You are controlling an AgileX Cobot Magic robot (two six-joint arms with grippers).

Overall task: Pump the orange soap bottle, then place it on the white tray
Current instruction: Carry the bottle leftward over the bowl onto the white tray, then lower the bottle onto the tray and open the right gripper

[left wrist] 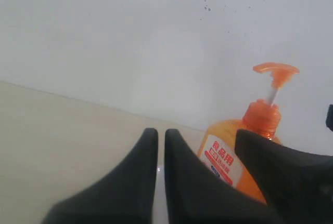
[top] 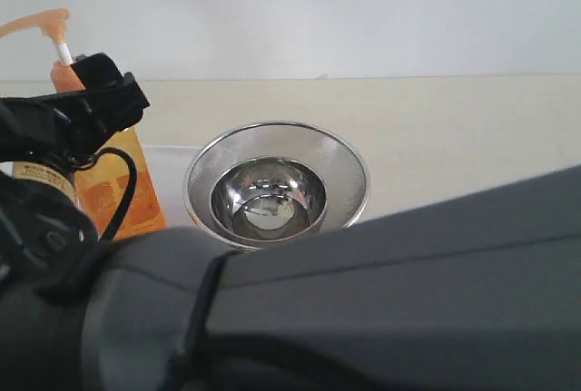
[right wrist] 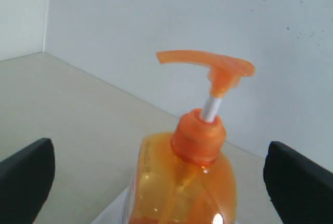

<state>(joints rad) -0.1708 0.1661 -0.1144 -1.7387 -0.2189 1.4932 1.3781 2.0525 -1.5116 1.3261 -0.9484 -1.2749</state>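
Note:
The orange soap bottle [top: 113, 187] stands upright at the far left, its pump head [top: 41, 21] raised on the white stem. In the right wrist view the bottle [right wrist: 182, 177] sits between the wide-apart fingers [right wrist: 26, 177] of my right gripper [right wrist: 160, 146], which is open; no contact shows. A black gripper part [top: 91, 110] covers the bottle's shoulder. My left gripper [left wrist: 161, 133] is shut on nothing, beside the bottle [left wrist: 229, 156]. A pale strip of the white tray [top: 168, 151] shows next to the bottle's base.
A round steel bowl [top: 277, 187] stands mid-table, just right of the bottle. A big dark arm [top: 381, 291] fills the foreground and hides the near table. A white wall [top: 363, 10] rises close behind.

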